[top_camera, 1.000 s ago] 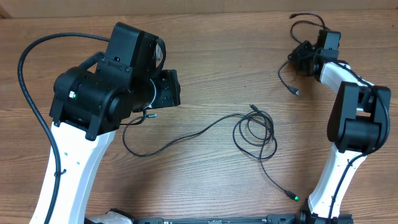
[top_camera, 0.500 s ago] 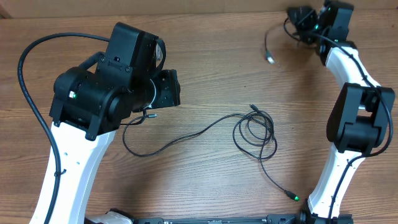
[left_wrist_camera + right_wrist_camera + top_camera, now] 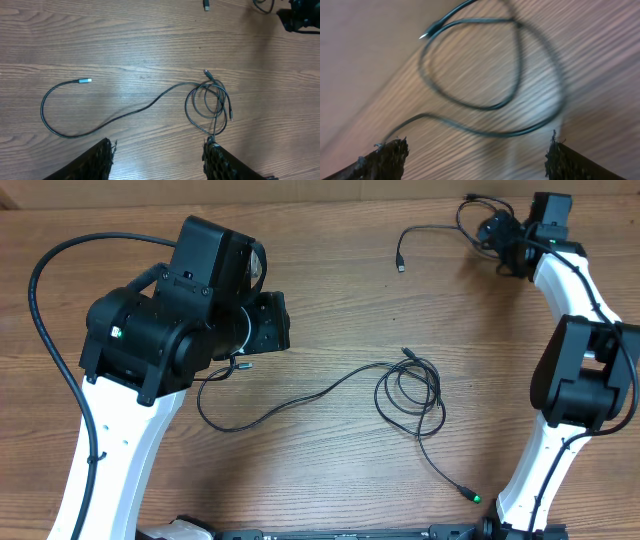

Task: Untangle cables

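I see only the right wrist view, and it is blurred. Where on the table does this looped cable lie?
Observer: The small cable lies at the far right corner of the table, apart from the others.
Operator: Where are the others?
Observer: Mid-table: a long strand runs from the left into a tangled coil.
Operator: Does the left arm hold it?
Observer: No. The left gripper hangs near it, jaws open and empty.
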`<state>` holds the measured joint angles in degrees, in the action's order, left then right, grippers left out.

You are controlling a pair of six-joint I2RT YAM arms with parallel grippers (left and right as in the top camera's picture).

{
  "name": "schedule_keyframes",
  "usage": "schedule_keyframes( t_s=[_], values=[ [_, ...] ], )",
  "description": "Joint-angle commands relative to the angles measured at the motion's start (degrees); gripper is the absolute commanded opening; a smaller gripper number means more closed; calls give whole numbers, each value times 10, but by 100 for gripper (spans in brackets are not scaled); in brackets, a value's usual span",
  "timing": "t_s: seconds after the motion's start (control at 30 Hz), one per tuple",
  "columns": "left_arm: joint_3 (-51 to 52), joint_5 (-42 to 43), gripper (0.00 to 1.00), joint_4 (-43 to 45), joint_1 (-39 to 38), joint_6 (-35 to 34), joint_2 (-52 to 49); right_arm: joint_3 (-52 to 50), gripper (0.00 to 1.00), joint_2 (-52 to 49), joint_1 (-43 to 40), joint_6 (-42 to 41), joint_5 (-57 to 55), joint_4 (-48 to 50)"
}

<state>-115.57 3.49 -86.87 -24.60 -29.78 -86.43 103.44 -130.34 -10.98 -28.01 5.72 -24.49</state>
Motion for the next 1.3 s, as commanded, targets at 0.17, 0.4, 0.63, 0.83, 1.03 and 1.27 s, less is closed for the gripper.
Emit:
schedule_keyframes(
  t_s=[0.17, 0.4, 0.63, 0.83, 1.03, 1.27],
  values=[
    [-8, 6, 59, 4, 2, 8, -5, 0, 91, -13, 4, 34, -48, 14],
    [-8, 6, 60, 4, 2, 8, -5, 0, 92, -52, 4, 10, -57, 14],
    [-8, 6, 60, 4, 2, 8, -5, 0, 79, -62, 4, 9, -120, 12],
    [-8, 6, 60, 4, 2, 8, -5, 0, 78, -63, 5, 10, -116, 30],
    [-8, 6, 59, 4, 2, 8, -5, 0, 70, -66, 16, 9, -115, 42],
    [-8, 6, 59, 4, 2, 8, -6, 0, 55, -75, 23, 56, -160, 32]
  ],
)
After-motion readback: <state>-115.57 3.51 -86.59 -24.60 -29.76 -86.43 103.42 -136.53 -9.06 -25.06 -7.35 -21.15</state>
